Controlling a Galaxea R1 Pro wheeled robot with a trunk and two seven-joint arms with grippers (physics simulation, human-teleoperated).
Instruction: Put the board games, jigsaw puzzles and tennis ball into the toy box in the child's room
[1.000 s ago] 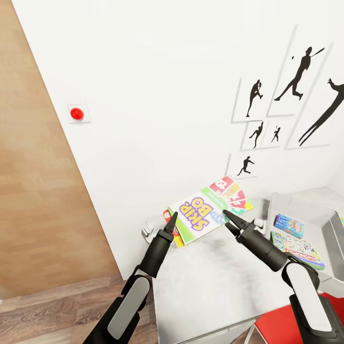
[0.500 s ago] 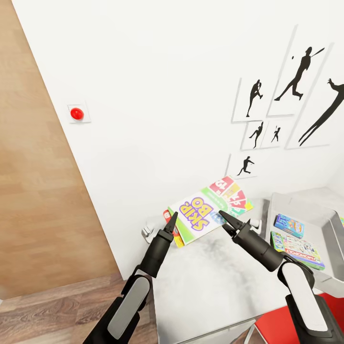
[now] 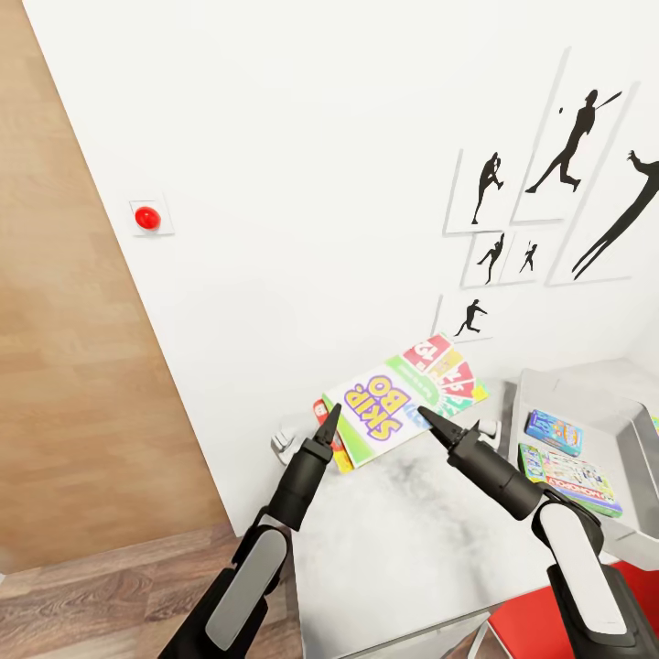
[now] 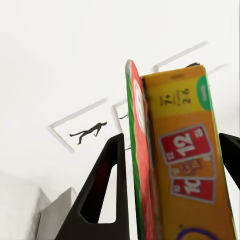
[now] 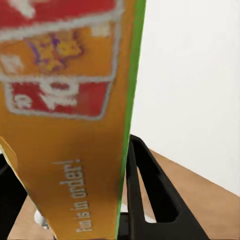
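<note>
Both fingers point(image 3: 328, 423) clamp Skip-Bo box point(image 3: 389, 403), tilted, long axis diag.

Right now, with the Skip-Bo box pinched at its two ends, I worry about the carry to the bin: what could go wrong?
1. The Skip-Bo box is gripped only at its edges by the left pincer and right pincer; if either arm drifts, it could twist or slip out.
2. It hangs tilted close to the wall, so it might scrape there.
3. The toy box already holds two games; the box may land askew on them.
</note>
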